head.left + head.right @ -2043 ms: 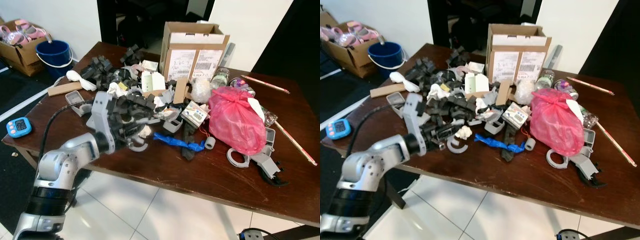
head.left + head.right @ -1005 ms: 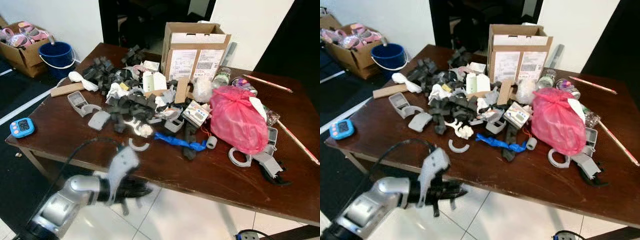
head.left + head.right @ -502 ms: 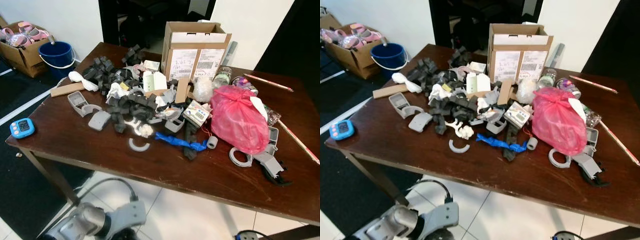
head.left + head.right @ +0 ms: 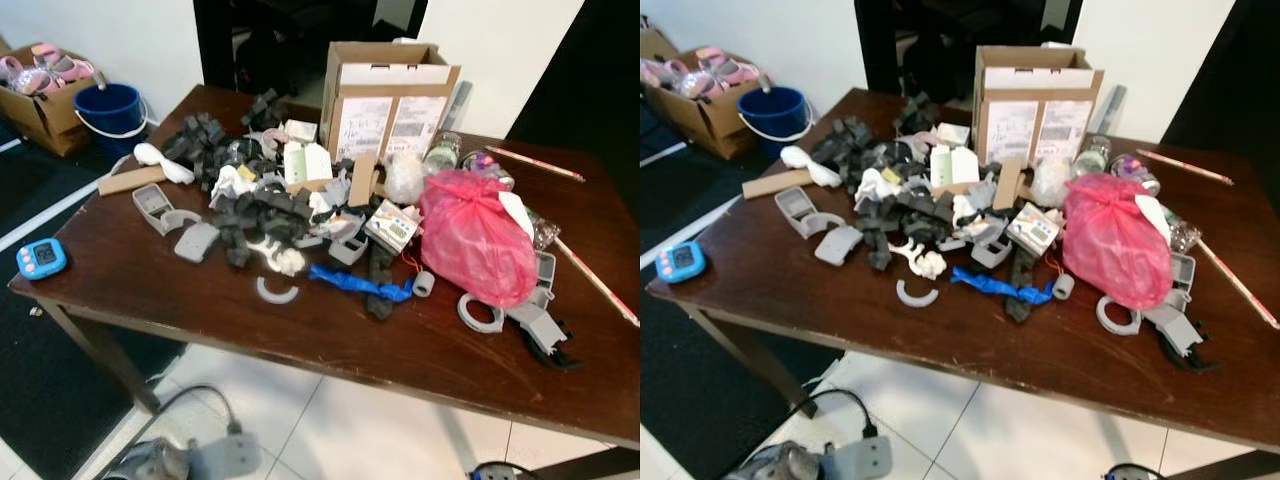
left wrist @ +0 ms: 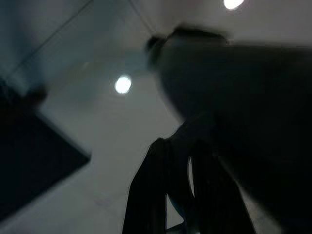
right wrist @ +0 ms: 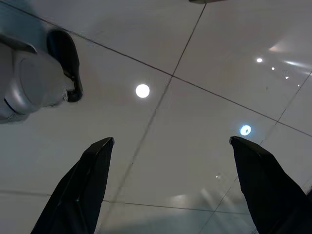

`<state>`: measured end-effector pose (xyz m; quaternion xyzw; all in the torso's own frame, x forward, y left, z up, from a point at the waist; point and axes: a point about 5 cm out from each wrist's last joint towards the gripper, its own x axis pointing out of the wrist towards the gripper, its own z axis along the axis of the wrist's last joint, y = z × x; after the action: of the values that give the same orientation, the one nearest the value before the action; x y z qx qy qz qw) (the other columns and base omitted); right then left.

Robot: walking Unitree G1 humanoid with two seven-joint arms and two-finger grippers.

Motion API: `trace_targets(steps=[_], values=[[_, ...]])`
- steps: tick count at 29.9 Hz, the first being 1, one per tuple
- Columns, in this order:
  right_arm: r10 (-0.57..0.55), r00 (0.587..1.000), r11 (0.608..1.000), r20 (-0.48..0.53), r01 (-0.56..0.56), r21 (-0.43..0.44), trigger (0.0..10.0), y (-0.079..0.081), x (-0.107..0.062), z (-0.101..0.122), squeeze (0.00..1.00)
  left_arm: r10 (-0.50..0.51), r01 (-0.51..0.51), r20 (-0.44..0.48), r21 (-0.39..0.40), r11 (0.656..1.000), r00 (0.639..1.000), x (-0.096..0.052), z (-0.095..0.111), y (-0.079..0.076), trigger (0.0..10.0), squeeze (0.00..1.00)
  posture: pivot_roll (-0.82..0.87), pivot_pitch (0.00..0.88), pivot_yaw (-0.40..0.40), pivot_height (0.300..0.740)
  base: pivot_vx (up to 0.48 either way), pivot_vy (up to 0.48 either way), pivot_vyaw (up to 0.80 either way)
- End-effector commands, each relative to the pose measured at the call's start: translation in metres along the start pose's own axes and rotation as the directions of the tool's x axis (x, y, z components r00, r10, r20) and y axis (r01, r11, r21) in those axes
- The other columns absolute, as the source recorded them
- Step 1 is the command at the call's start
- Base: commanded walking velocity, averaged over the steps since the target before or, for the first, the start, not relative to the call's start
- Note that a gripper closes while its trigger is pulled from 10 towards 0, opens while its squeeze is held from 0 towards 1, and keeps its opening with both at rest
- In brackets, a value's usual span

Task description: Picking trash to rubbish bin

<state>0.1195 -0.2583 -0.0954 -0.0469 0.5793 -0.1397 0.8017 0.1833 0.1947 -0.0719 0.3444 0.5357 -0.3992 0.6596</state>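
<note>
White floor tiles [image 4: 340,430] lie nearest us, below the tabletop edge. Our left arm hangs low over them, its silver wrist and cable at the bottom of the head views; on its wrist camera the left tool [image 5: 173,195] is dark and blurred, its two black fingers [image 5: 146,195] lying close together, and we cannot tell whether they grip anything. The right tool [image 6: 173,190] points at the shiny tiles with its fingers spread wide and nothing between them.

On the brown tabletop [image 4: 120,290], near the front edge, sits a grey curved piece [image 4: 277,291], alone. Just behind it a crumpled white scrap [image 4: 291,262], and to the right a twisted blue wrapper [image 4: 360,284] beside a small grey cylinder [image 4: 422,285]. Far left, near the corner, a blue timer [image 4: 39,258]. Grey plastic housings [image 4: 170,215] lie left of centre.

The middle holds the main heap of trash: dark foam blocks [image 4: 262,215] mixed with white paper and card strips. Right of it a knotted pink plastic bag [image 4: 475,245], with a grey ring [image 4: 480,314] and black clips at its near side. A thin striped rod [image 4: 595,285] runs along the right edge.

Further back stands an open cardboard box [image 4: 388,100] with labels on its front, and clear jars [image 4: 440,152] beside it. Beyond the tabletop's far left corner, on the floor, a blue bucket [image 4: 109,112] and a carton of pink items [image 4: 40,85].
</note>
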Motion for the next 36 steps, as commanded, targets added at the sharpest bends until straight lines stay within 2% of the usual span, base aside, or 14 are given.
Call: trace_targets(steps=[1, 2, 3, 5, 9, 11, 12, 14, 15, 19, 20, 22, 30, 36], values=[[-0.008, 0.999, 1.0, -0.047, 0.008, 0.004, 10.0, -0.003, 0.0, -0.015, 0.0, 0.067, -0.069, -0.031, -0.077, 0.995, 0.997, 0.004, -0.006, -0.001, 10.0, 0.0, 0.08, 0.089, -0.045, 0.74, 0.0, 0.0, -0.79], [-0.007, 0.999, 1.0, -0.047, 0.007, 0.004, 10.0, -0.003, 0.0, -0.015, 0.0, 0.094, -0.099, -0.048, -0.114, 0.989, 0.994, 0.004, -0.011, -0.001, 10.0, 0.0, 0.08, 0.089, -0.045, 0.74, 0.0, 0.0, -0.79], [-0.007, 0.999, 1.0, -0.047, 0.007, 0.004, 10.0, -0.003, 0.0, -0.015, 0.0, 0.094, -0.099, -0.048, -0.114, 0.989, 0.994, 0.004, -0.011, -0.001, 10.0, 0.0, 0.08, 0.089, -0.045, 0.74, 0.0, 0.0, -0.79], [-0.005, 0.999, 1.0, -0.046, 0.005, -0.003, 10.0, -0.003, 0.0, -0.015, 0.0, 0.132, -0.147, -0.088, -0.199, 0.969, 0.987, 0.008, -0.024, -0.007, 10.0, 0.0, 0.08, 0.089, -0.043, 0.74, 0.0, 0.0, -0.79], [-0.003, 0.999, 1.0, -0.046, 0.003, -0.006, 10.0, -0.002, 0.0, -0.014, 0.0, 0.148, -0.174, -0.116, -0.258, 0.95, 0.982, 0.011, -0.033, -0.014, 10.0, 0.0, 0.09, 0.089, -0.04, 0.74, 0.0, 0.0, -0.79], [-0.001, 0.999, 1.0, -0.047, 0.001, -0.008, 10.0, -0.001, 0.0, -0.014, 0.0, 0.177, -0.225, -0.158, -0.375, 0.899, 0.971, 0.014, -0.049, -0.028, 10.0, 0.0, 0.08, 0.088, -0.037, 0.74, 0.0, 0.0, -0.79], [-0.001, 0.999, 1.0, -0.047, 0.001, -0.008, 10.0, -0.001, 0.0, -0.014, 0.0, 0.177, -0.225, -0.158, -0.375, 0.899, 0.971, 0.014, -0.049, -0.028, 10.0, 0.0, 0.08, 0.088, -0.037, 0.74, 0.0, 0.0, -0.79], [0.002, 0.999, 1.0, -0.048, -0.002, -0.008, 10.0, 0.0, 0.0, -0.014, 0.0, 0.195, -0.277, -0.215, -0.477, 0.834, 0.957, 0.016, -0.065, -0.04, 10.0, 0.0, 0.08, 0.088, -0.029, 0.74, 0.0, 0.0, -0.79], [0.003, 0.999, 1.0, -0.049, -0.003, -0.008, 10.0, 0.001, 0.0, -0.014, 0.0, 0.197, -0.294, -0.237, -0.503, 0.813, 0.951, 0.016, -0.071, -0.045, 10.0, 0.0, 0.08, 0.088, -0.029, 0.74, 0.0, 0.0, -0.79], [0.005, 0.999, 1.0, -0.052, -0.006, -0.007, 10.0, 0.002, 0.0, -0.015, 0.0, 0.184, -0.298, -0.259, -0.524, 0.798, 0.948, 0.017, -0.079, -0.056, 10.0, 0.0, 0.08, 0.086, -0.025, 0.74, 0.0, 0.0, -0.79], [0.007, 0.998, 1.0, -0.057, -0.007, -0.008, 10.0, 0.003, 0.0, -0.016, 0.0, 0.157, -0.286, -0.269, -0.551, 0.784, 0.95, 0.019, -0.083, -0.064, 10.0, 0.0, 0.08, 0.085, -0.023, 0.74, 0.0, 0.0, -0.79], [0.008, 0.998, 1.0, -0.061, -0.008, -0.009, 10.0, 0.003, -0.001, -0.017, 0.0, 0.139, -0.277, -0.275, -0.567, 0.776, 0.951, 0.019, -0.086, -0.071, 10.0, 0.0, 0.08, 0.083, -0.022, 0.74, 0.0, 0.0, -0.79], [0.009, 0.998, 1.0, -0.065, -0.01, -0.015, 10.0, 0.004, -0.001, -0.018, 0.0, 0.143, -0.28, -0.271, -0.581, 0.764, 0.952, 0.021, -0.086, -0.076, 10.0, 0.0, 0.08, 0.081, -0.024, 0.74, 0.0, 0.0, -0.79], [0.009, 0.998, 1.0, -0.065, -0.011, -0.026, 10.0, 0.003, -0.001, -0.018, 0.0, 0.168, -0.276, -0.226, -0.643, 0.715, 0.96, 0.024, -0.078, -0.076, 10.0, 0.0, 0.08, 0.08, -0.03, 0.74, 0.0, 0.0, -0.79]])
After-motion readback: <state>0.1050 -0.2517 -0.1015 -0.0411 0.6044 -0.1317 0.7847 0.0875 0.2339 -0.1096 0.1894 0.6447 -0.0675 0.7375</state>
